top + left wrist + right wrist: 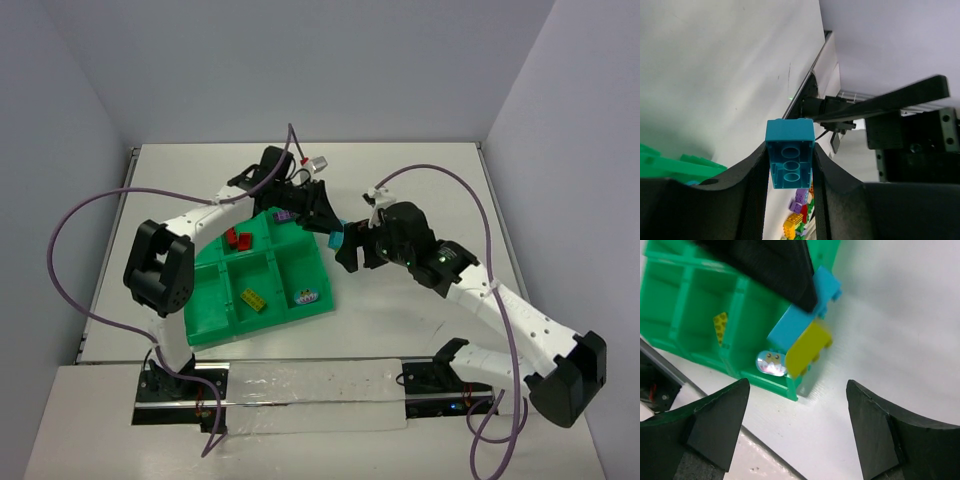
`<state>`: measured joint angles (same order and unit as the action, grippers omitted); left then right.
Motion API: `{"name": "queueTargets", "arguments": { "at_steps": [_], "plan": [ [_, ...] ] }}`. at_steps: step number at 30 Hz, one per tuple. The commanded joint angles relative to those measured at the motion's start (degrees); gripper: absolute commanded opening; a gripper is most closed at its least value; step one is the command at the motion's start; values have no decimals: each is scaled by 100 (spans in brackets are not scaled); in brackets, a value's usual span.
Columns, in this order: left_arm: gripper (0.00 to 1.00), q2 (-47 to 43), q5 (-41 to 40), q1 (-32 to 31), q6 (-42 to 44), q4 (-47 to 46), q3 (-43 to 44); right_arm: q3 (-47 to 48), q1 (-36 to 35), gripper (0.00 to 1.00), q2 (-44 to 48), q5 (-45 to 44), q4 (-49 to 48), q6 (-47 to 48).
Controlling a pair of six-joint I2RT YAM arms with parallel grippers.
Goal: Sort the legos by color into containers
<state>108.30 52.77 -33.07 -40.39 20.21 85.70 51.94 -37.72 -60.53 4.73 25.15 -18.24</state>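
top external view: at 2 o'clock of the green tray point(210, 305), the right gripper point(797, 390) is held spread and empty. a blue lego point(790, 160) is pinched by the left gripper point(328, 230), with a yellow-green lego point(807, 347) stuck on it. probably they must be pulled apart, then sorted.

We see the green tray point(212, 312) under bright, even, diffuse light, soft shadows falling just beside it, while in the right wrist view the yellow-green brick point(807, 347) at its corner is blurred.
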Motion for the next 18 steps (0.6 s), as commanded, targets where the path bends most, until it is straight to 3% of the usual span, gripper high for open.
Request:
{"name": "queueTargets", "arguments": {
  "at_steps": [1,8,14,18],
  "plan": [
    [0,-527,638,575,-361,-672,-84,501,180,85,526,293,-10,347],
    [0,-860,1363,805,-956,-1806,-375,368,994,75,562,2343,-796,-139],
    [0,-1232,1815,829,-2277,-3931,-949,-8,1205,76,491,2945,-1846,-750],
    [0,-1340,1906,829,-2527,-4422,-1040,-256,1234,76,410,3199,-2377,-993]
  ]
}}
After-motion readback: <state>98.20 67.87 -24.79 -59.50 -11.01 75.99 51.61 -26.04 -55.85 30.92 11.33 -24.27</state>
